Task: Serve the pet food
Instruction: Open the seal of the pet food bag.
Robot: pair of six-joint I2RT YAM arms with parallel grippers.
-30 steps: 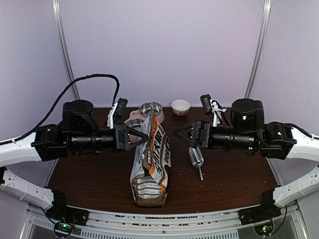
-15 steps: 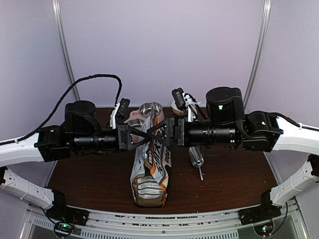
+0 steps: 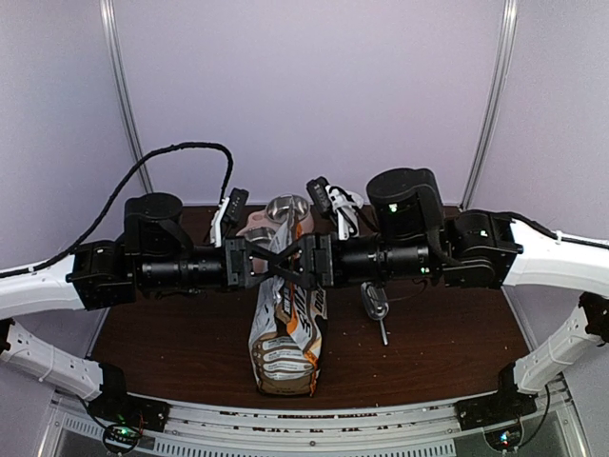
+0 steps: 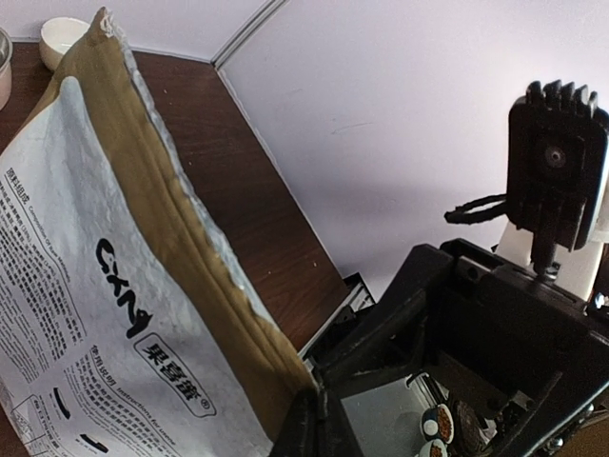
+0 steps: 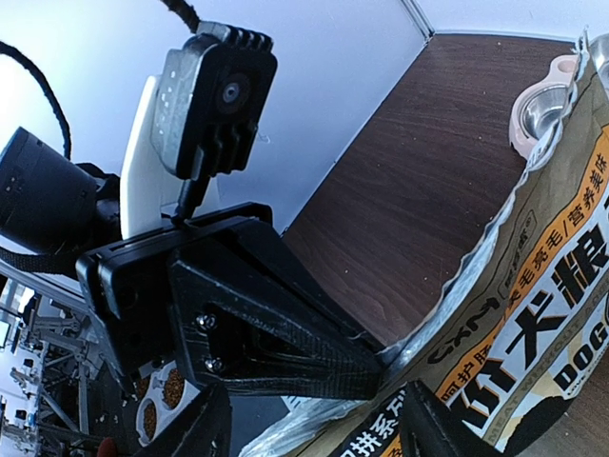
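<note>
With the left pincer [image 4: 306,424] clamped on the bag [image 3: 285,333] rim and the right pincer [image 5: 314,430] apart astride it, a missed pinch could topple the bag, at 6 o'clock of the feeder [image 3: 253,222], spilling the pet food hidden inside.

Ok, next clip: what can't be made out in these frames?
Kibble in the bag: none in view. From above, the left gripper and right gripper cover the mouth of the bag; the wrist views show only its outside and torn rim.
Right gripper: the right wrist view's bottom edge cuts off all but its fingertips, so contact with the bag is unclear.
White bowl: partly behind the bag in the left wrist view; from above, presumably hidden behind the right arm.
</note>
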